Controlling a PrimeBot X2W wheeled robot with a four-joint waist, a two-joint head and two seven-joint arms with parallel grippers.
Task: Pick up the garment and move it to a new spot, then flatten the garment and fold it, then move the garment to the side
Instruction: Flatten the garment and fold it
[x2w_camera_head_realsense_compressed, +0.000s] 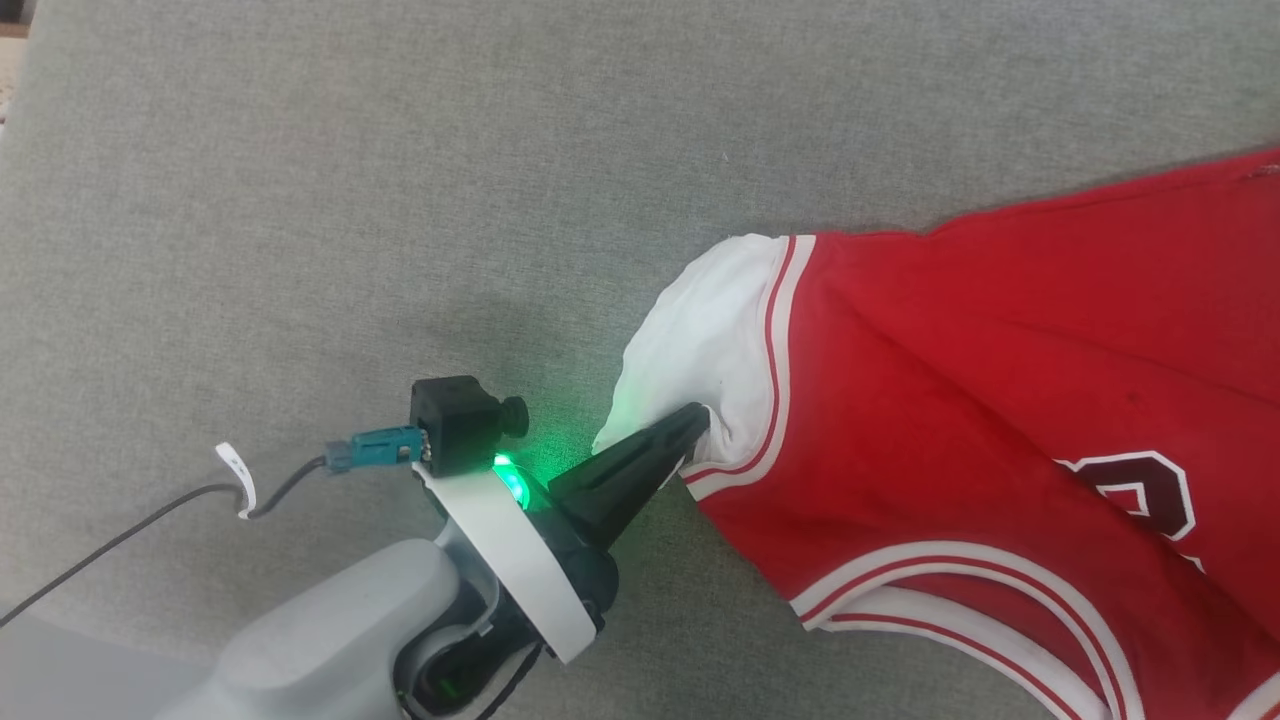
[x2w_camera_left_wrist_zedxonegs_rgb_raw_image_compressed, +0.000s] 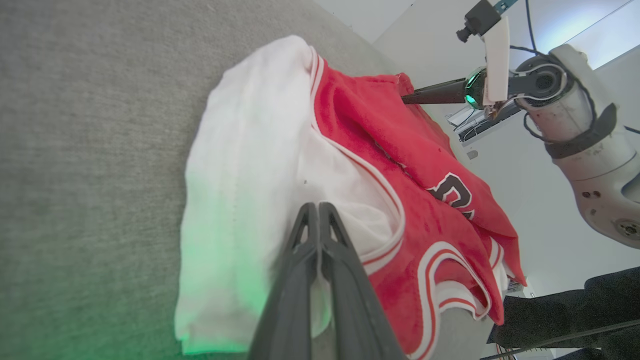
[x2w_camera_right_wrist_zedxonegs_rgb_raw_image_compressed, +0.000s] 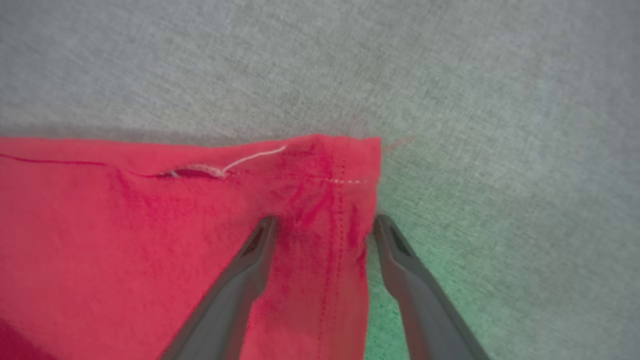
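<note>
The left gripper (x2w_camera_head_realsense_compressed: 698, 416) is clamped tight on the white sleeve of the red jersey-style shirt (x2w_camera_head_realsense_compressed: 1000, 350), which lies at the right on the grey fabric surface (x2w_camera_head_realsense_compressed: 400, 150). The right gripper (x2w_camera_right_wrist_zedxonegs_rgb_raw_image_compressed: 325, 222) gapes wide, straddling the shirt's red hem corner.

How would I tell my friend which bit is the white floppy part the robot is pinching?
Look at the big grey cloth surface; a red garment lies across its right side. At the garment's left end is the white sleeve, pinched by the left gripper. It is plain white, while the body beside it is red, with striped trim between.
</note>
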